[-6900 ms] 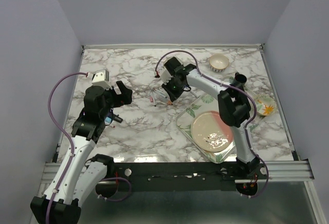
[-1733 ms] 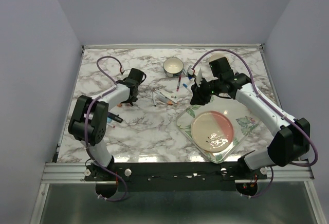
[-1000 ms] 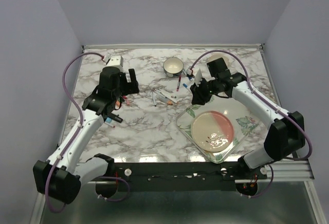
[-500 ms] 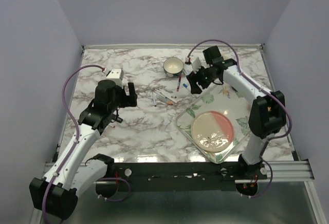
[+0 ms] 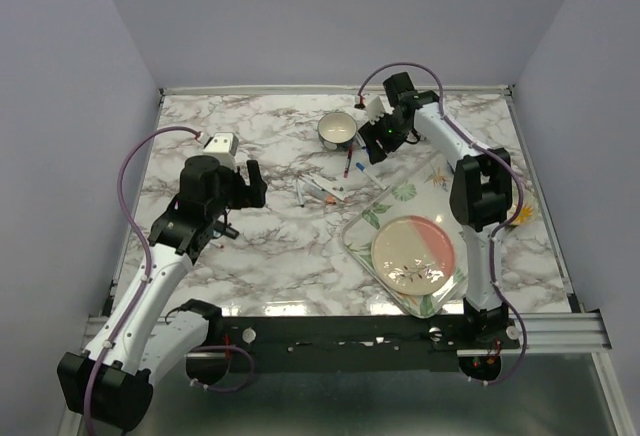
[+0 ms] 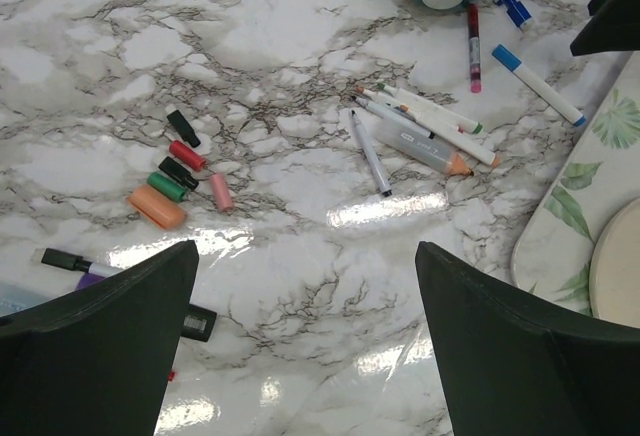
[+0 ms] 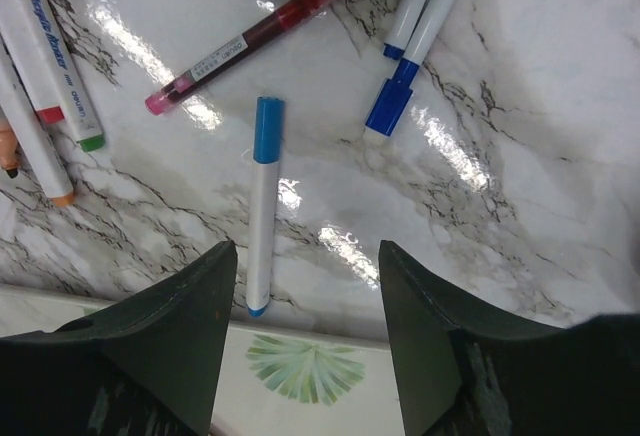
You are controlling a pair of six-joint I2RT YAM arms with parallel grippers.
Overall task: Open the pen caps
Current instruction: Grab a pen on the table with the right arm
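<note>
Loose pen caps (image 6: 185, 171) lie clustered on the marble table (image 6: 280, 46), apart from a pile of pens (image 6: 420, 126), beyond the wide-spread jaws of the left gripper (image 6: 305, 251).

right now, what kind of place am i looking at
Probably a robot test cell, not a home: a marble-look table boxed in by plain walls, arms bolted to a metal rail at its near edge, and pens and loose caps scattered on it.

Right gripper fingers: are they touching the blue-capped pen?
Apart. Right wrist view: the blue-capped pen lies on the table between the open fingers, a visible gap to each.
</note>
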